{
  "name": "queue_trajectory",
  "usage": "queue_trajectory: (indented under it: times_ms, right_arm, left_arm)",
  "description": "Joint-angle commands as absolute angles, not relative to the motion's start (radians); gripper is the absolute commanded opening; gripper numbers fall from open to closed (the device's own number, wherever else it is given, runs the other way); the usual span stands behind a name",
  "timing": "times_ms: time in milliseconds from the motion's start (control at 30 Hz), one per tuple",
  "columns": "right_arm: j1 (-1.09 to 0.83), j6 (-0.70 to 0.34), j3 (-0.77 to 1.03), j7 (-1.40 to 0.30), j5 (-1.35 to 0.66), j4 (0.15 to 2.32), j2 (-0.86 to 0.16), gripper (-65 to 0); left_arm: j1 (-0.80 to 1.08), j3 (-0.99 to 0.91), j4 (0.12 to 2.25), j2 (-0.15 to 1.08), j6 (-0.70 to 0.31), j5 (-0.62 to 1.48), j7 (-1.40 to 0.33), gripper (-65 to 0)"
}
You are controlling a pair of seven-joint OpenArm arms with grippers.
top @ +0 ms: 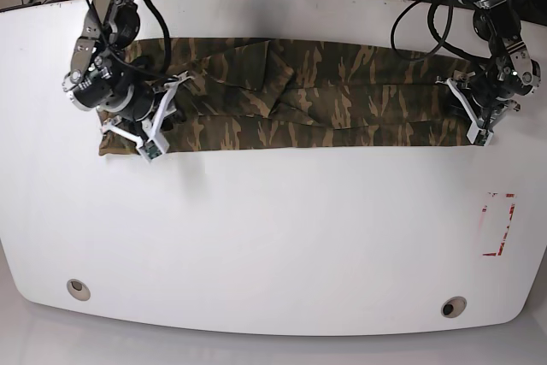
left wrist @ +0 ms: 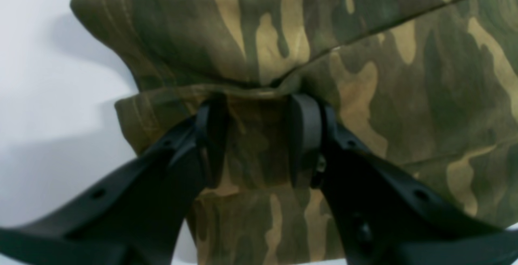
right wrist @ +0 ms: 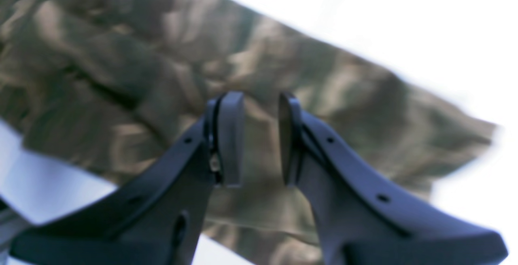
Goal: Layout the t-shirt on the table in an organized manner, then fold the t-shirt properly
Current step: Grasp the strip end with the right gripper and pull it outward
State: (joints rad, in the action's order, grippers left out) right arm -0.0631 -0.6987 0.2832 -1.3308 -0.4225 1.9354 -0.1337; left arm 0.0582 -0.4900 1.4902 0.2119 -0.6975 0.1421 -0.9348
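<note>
Partway: t-shirt (top: 291,100) folded into a long band across the table (top: 273,245), between both parted, empty grippers, left gripper (left wrist: 259,135) and right gripper (right wrist: 261,139); crosswise folds left.

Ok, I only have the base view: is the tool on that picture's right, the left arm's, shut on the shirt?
Observer: No. In the left wrist view the left tool is open, fingers apart, with a folded edge of the t-shirt at their tips.
Operator: And the other arm?
Observer: The right tool is open too. Cloth shows beyond the gap, but that view is too blurred to tell whether they touch.
Operator: Is the shirt one layer at the left tool?
Observer: No. The left wrist view shows an upper flap lying over a lower one, with the bare table beside them.
</note>
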Motion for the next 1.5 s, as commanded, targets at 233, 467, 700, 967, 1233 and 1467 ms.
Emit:
queue_trajectory:
  times_ms: [233, 467, 700, 967, 1233, 1467]
  right_arm:
    - [-0.114, -0.698, 0.211, -1.171, -0.43, 1.85, -0.136, -50.4]
    - [-0.139, -0.698, 0.206, -1.148, -0.43, 1.807, -0.136, -50.7]
    - [-0.193, -0.698, 0.206, -1.188, -0.435, 1.88, -0.134, -50.6]
    - [-0.24, -0.698, 0.168, -1.302, -0.437, 1.992, -0.133, -50.6]
    - [-0.277, -0.698, 0.108, -1.331, -0.438, 2.0, -0.142, -50.6]
    - [-0.286, -0.698, 0.081, -1.336, -0.536, 2.005, -0.216, -50.9]
  left_arm:
    - [0.056, -0.492, 1.494, 0.245, -0.698, 0.119, -0.964, -41.8]
    - [0.056, -0.493, 1.494, 0.246, -0.698, 0.119, -0.964, -41.8]
    - [0.054, -0.493, 1.494, 0.248, -0.698, 0.119, -0.964, -41.8]
    - [0.054, -0.493, 1.494, 0.248, -0.698, 0.119, -0.964, -41.8]
    - [0.042, -0.492, 1.494, 0.248, -0.698, 0.12, -0.964, -41.8]
    - [0.025, -0.495, 1.495, 0.249, -0.698, 0.119, -0.977, -41.8]
